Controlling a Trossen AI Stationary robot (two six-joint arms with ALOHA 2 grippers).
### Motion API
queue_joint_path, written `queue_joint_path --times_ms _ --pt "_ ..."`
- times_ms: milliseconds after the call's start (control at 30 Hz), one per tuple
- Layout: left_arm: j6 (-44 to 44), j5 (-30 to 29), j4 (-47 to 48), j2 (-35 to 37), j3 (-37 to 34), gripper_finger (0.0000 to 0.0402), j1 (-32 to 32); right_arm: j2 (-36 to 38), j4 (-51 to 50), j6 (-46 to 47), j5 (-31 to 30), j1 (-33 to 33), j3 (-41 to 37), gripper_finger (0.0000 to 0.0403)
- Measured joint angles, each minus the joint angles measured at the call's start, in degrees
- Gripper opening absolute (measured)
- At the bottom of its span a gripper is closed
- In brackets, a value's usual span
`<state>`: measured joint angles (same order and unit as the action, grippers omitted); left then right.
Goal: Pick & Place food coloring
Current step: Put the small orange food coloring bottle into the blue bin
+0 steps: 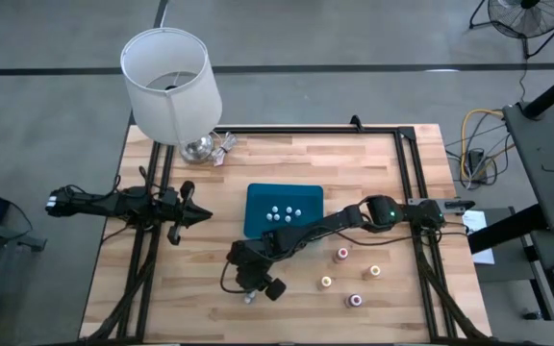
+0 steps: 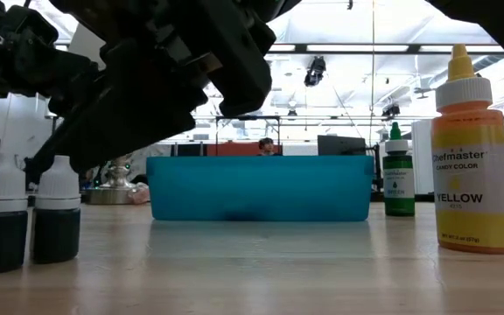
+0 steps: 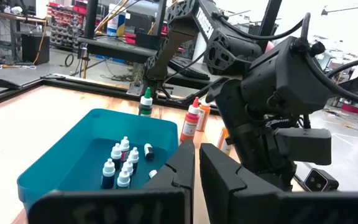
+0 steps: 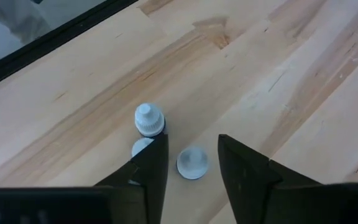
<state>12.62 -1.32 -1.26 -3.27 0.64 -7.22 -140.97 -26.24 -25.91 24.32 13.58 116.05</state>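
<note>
Three tiny dark bottles with white caps stand on the wood near the table's near edge: one (image 4: 192,163) lies between the fingers of my open right gripper (image 4: 192,138), which points down over it, and two (image 4: 149,119) (image 4: 140,147) stand just beside it. The low view shows two of them (image 2: 57,210) under that gripper (image 2: 147,79). Several more such bottles (image 1: 284,213) (image 3: 122,165) stand inside the blue tray (image 1: 258,207). My left gripper (image 1: 200,217) waits shut, left of the tray.
Taller food coloring bottles stand on the wood right of my right gripper: yellow (image 2: 472,157), green (image 2: 398,179), pink-topped (image 1: 342,254) and others (image 1: 355,300). A white lamp (image 1: 171,82) stands at the far left corner. A black frame rail (image 1: 306,130) runs along the far edge.
</note>
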Motion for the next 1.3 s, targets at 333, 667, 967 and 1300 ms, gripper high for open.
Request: queue_joint_path --times_ms 333,667,967,1300 --pt "0.0 0.0 0.0 0.0 0.0 0.0000 0.0 0.0 0.0 -0.6 0.0 -0.2 -0.8 0.0123" --pt "0.0 0.0 0.0 0.0 0.0 0.0000 0.0 0.0 1.4 -0.8 0.2 -0.2 -1.3 0.0127" --pt "0.0 0.0 0.0 0.0 0.0 0.0000 0.0 0.0 2.2 -0.7 0.2 -0.1 -1.4 0.0124" --pt "0.0 0.0 0.0 0.0 0.0 0.0000 0.0 0.0 2.6 -0.7 1.5 -0.1 -1.7 0.0105"
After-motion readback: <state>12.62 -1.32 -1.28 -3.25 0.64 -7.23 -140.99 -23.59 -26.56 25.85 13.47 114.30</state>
